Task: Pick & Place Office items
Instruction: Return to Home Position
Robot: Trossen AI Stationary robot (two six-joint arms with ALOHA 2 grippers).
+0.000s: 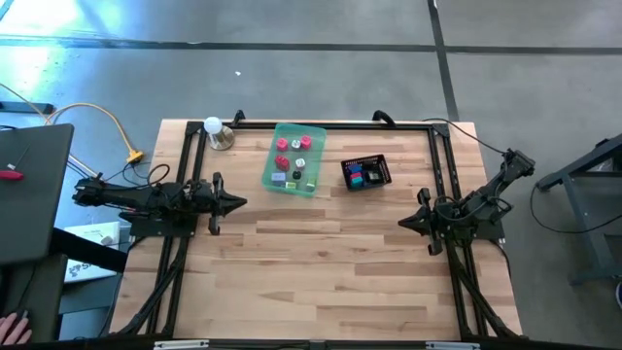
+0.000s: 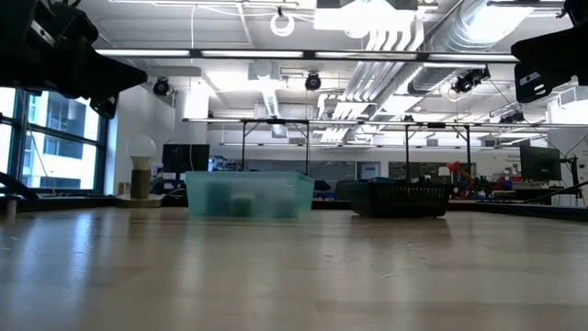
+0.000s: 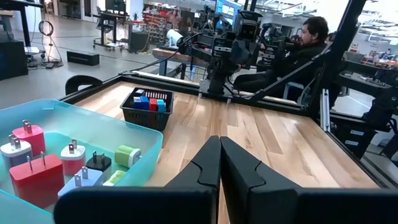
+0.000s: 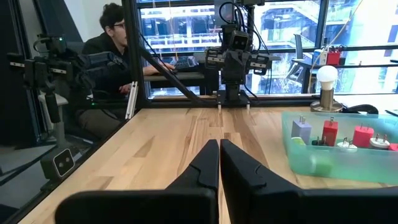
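High view: the left gripper [image 1: 233, 203] and right gripper [image 1: 408, 223] are parked at opposite table sides, tips facing. The office items [image 1: 294, 156] are held in the green tray [image 1: 271, 163] and black basket [image 1: 345, 170] between and beyond them.

Left wrist view: the left gripper is clenched on nothing, with plug adapters [image 3: 37, 165] ahead to one side.

Right wrist view: the right gripper is likewise closed and empty, apparently because sorting is finished.

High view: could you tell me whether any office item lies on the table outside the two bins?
No, the office items all sit inside the green tray or the black basket, none on the bare table.
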